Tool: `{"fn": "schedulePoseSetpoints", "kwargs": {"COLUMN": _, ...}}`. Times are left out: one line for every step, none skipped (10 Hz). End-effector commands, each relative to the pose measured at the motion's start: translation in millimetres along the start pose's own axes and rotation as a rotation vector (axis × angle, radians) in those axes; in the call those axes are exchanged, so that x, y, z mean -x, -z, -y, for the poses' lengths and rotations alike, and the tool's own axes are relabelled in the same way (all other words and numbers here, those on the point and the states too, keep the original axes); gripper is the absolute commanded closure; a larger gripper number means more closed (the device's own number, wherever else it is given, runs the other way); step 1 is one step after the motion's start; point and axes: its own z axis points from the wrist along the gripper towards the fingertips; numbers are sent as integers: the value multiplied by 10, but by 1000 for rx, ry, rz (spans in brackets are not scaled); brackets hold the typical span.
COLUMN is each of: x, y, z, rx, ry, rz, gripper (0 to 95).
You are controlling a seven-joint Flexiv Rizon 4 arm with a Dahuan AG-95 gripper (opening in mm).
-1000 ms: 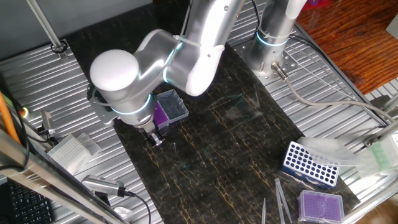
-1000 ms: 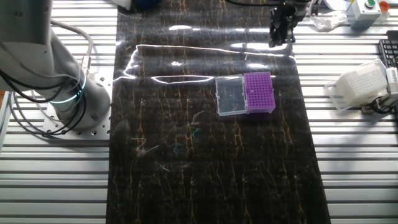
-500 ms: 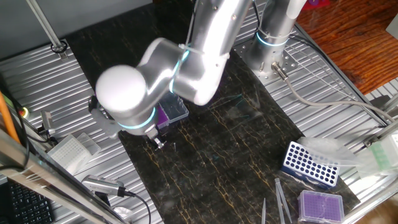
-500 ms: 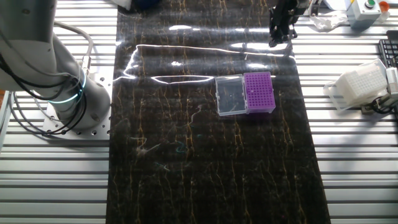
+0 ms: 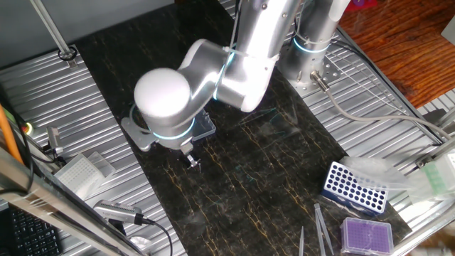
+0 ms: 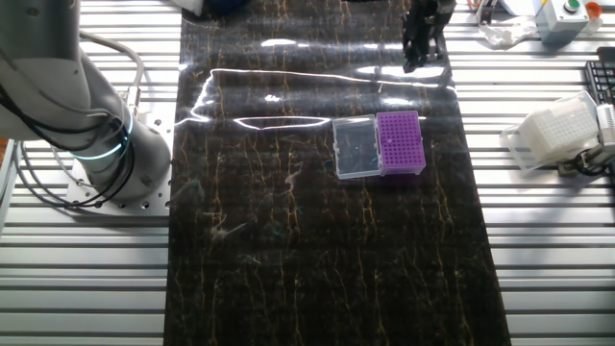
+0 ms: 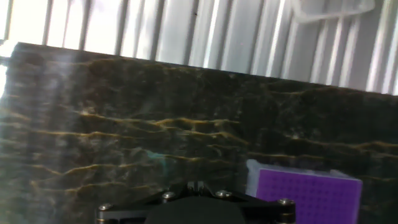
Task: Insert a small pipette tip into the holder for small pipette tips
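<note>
The mat [image 6: 288, 240] is bare on its left half. At its centre sits the holder [image 6: 401, 142], purple grid up, its clear lid [image 6: 355, 148] flat against its left side. Beyond it the gripper [image 6: 420, 43] has slid left along the mat's far edge over the last second, closer in line with the holder but well apart from it. No tip shows between its fingers, and they are closed. The hand view catches the holder's corner, so approach seems under way.

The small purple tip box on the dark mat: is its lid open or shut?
Open. The clear lid lies flat beside the purple tip box, whose hole grid is uncovered.
</note>
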Motion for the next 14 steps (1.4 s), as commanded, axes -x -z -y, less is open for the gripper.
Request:
{"fn": "schedulePoseSetpoints", "kwargs": {"x": 13, "y": -49, "z": -142, "rx": 37, "ry": -3, "rz": 13, "gripper": 950}}
{"fn": "schedulePoseSetpoints", "kwargs": {"x": 14, "y": -86, "z": -195, "rx": 36, "ry": -5, "rz": 18, "gripper": 950}}
{"fn": "schedulePoseSetpoints", "kwargs": {"x": 2, "y": -114, "z": -246, "rx": 35, "ry": -8, "rz": 20, "gripper": 950}}
{"fn": "schedulePoseSetpoints", "kwargs": {"x": -4, "y": -131, "z": -276, "rx": 34, "ry": -6, "rz": 20, "gripper": 950}}
{"fn": "schedulePoseSetpoints", "kwargs": {"x": -6, "y": -141, "z": -285, "rx": 33, "ry": 3, "rz": 19, "gripper": 950}}
{"fn": "schedulePoseSetpoints", "kwargs": {"x": -19, "y": -153, "z": -294, "rx": 31, "ry": 10, "rz": 19, "gripper": 950}}
{"fn": "schedulePoseSetpoints", "kwargs": {"x": -33, "y": -162, "z": -299, "rx": 28, "ry": 17, "rz": 20, "gripper": 950}}
{"fn": "schedulePoseSetpoints", "kwargs": {"x": -33, "y": -163, "z": -298, "rx": 24, "ry": 27, "rz": 15, "gripper": 950}}
{"fn": "schedulePoseSetpoints", "kwargs": {"x": -37, "y": -166, "z": -298, "rx": 22, "ry": 75, "rz": 2, "gripper": 950}}
{"fn": "schedulePoseSetpoints", "kwargs": {"x": -43, "y": -177, "z": -297, "rx": 19, "ry": 119, "rz": -8, "gripper": 950}}
{"fn": "schedulePoseSetpoints", "kwargs": {"x": -84, "y": -210, "z": -305, "rx": 17, "ry": 171, "rz": -6, "gripper": 760}}
{"fn": "schedulePoseSetpoints", "kwargs": {"x": -125, "y": -236, "z": -316, "rx": 20, "ry": 193, "rz": -3, "gripper": 760}}
{"fn": "schedulePoseSetpoints", "kwargs": {"x": -156, "y": -267, "z": -322, "rx": 19, "ry": 201, "rz": -6, "gripper": 760}}
{"fn": "schedulePoseSetpoints", "kwargs": {"x": -179, "y": -339, "z": -318, "rx": 17, "ry": 193, "rz": 2, "gripper": 760}}
